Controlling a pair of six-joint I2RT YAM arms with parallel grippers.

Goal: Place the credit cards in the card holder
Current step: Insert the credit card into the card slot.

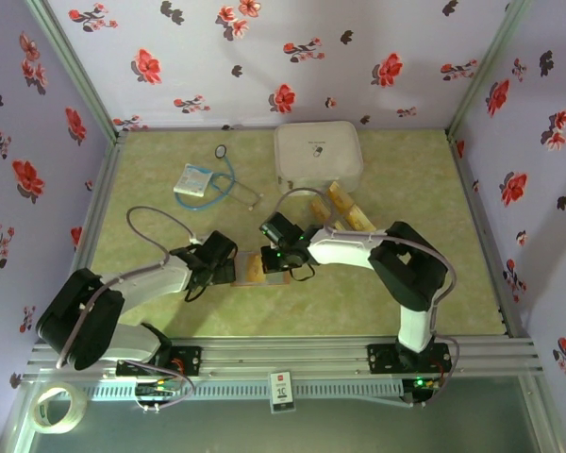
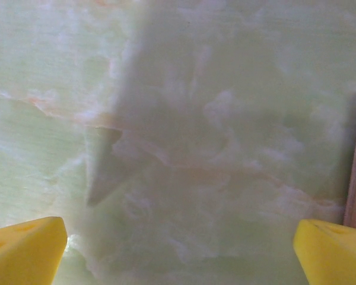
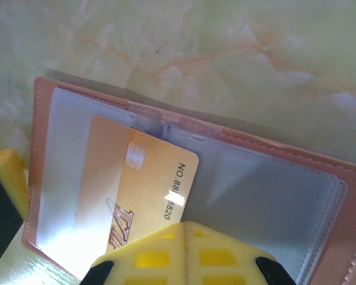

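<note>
**Top view.** The right pincer [image 1: 275, 255] sits low over the card holder [image 1: 256, 271], which lies open on the table [image 1: 170, 311] right under its tips. The left pincer [image 1: 232, 270] is down just beside the card holder's opposite edge. Loose credit cards [image 1: 345, 209] lie beyond the right pincer and off to its right, near the white case [image 1: 318, 156]. There are at least two; the exact count is unclear. None of these is in the card holder.

**Left wrist view.** The left pincer [image 2: 178, 252] has its fingers spread wide apart over bare table, with nothing between them. The card holder's stitched edge sits just outside the right fingertip. I cannot tell whether they touch.

**Right wrist view.** The right pincer [image 3: 187, 231] has its fingers together, empty, with the tips against the near edge of a gold card [image 3: 145, 178]. The gold card runs ahead of the tips, slanted across the card holder's left inner pocket. Its far left part looks dulled, as if it is under the clear sleeve, while the chip side looks uncovered. The pocket ahead and to the right of the tips looks empty.

**Status (judgement).**
- One card is mid-insertion, partly in and not seated.
- No card looks fully stowed.
- Remaining: push this one home, then fetch the loose credit cards one at a time.
- The task is early, well under half done.
</note>
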